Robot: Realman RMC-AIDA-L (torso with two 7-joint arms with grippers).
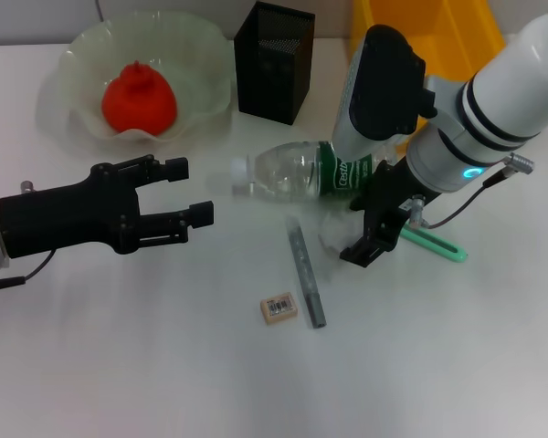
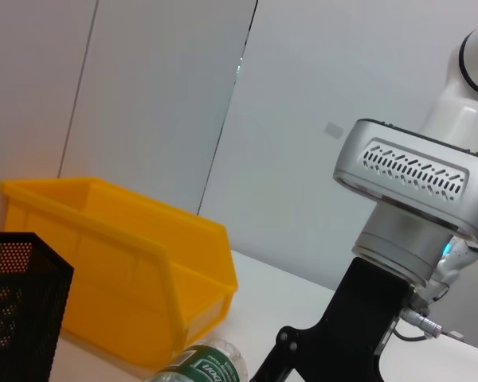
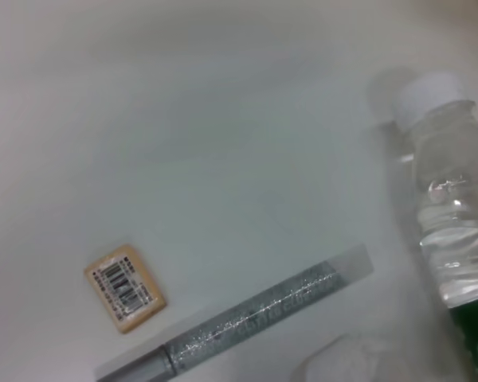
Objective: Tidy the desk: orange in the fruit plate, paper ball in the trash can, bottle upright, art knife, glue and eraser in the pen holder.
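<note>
We judge the bottle [image 1: 297, 171] light, smooth and round, so it may roll; we would grip its label. Right tool [image 1: 376, 239]: cannot tell. Left tool [image 1: 188, 192] released.

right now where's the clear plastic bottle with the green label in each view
Head view: clear plastic bottle with green label lying on its side, centre, cap toward the robot's left.
Left wrist view: label end at bottom edge.
Right wrist view: white cap and neck.
Shared landmark: its green label.
</note>
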